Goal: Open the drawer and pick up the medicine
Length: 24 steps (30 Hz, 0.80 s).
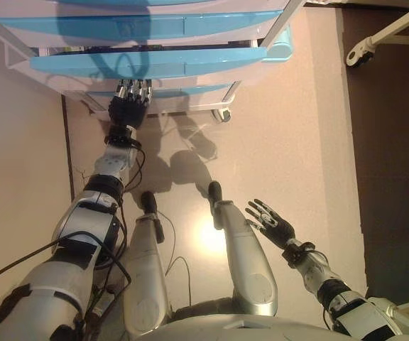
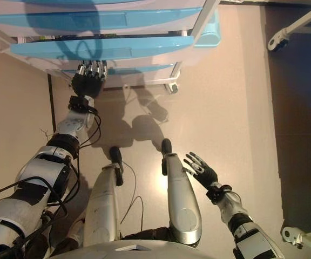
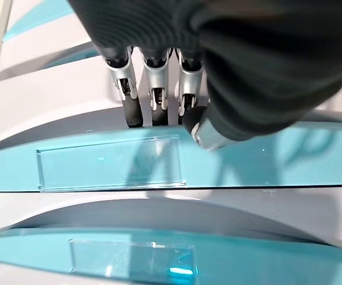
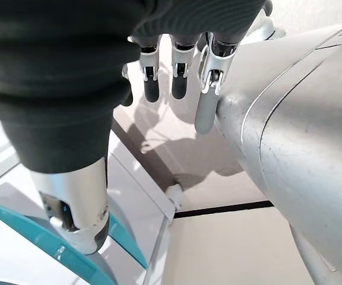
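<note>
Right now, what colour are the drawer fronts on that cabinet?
Light blue drawer fronts on a white cabinet frame, clearest in the left wrist view.

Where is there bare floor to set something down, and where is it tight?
Bare floor lies open right of the drawer unit, between its caster and the dark strip, beyond the open right hand. It is tight at the blue drawer front, where the left hand reaches.
</note>
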Tool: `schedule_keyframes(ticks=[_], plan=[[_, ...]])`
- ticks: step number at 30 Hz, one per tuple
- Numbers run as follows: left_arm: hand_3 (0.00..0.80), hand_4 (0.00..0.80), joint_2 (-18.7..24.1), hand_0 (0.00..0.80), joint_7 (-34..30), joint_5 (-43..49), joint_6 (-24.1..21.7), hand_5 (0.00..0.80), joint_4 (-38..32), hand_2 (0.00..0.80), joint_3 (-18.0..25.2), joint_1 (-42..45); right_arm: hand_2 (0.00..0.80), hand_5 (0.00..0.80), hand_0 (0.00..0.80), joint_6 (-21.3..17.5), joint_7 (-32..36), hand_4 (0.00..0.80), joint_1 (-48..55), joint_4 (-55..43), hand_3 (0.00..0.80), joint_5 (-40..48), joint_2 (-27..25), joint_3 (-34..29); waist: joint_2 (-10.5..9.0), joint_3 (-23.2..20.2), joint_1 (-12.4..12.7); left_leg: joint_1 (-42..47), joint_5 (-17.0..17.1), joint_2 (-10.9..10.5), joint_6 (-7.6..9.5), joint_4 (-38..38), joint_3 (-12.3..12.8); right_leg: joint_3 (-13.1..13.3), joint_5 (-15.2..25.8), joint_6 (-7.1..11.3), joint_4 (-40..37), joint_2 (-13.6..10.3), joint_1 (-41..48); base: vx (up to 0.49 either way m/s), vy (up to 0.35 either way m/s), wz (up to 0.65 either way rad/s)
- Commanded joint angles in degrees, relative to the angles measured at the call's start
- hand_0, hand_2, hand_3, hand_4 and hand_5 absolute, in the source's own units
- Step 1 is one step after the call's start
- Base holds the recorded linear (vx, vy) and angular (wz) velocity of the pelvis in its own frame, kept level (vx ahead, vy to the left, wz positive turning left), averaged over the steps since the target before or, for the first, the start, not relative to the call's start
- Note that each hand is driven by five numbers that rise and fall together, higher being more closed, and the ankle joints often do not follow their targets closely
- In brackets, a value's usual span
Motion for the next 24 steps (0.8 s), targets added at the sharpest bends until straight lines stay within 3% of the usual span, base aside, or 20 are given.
schedule_keyframes(ticks=[1,24], plan=[[0.800,0.800,1.23,0.800,-11.34,0.11,1.49,0.800,-6.33,0.800,2.69,-4.52,0.000,0.000,0.000,0.89,0.69,0.000,6.49,-2.12,0.000,-1.84,-0.72,2.75,0.89,-1.91,1.63,-1.95,-1.70,-1.84,2.04,0.31,2.19,-1.88,5.80,0.58,-6.70,1.23,0.53,-0.025,-0.055,0.07],[0.800,0.800,-4.58,0.800,-21.49,6.84,7.90,0.800,0.14,0.800,8.62,18.24,0.000,0.000,0.000,0.40,-2.93,0.000,7.64,-8.60,0.000,-4.47,1.40,0.37,0.03,-1.91,7.12,1.52,1.04,-1.35,1.06,-3.90,-3.57,-7.20,3.47,-0.04,-7.16,2.87,5.92,-0.017,-0.057,0.11]])
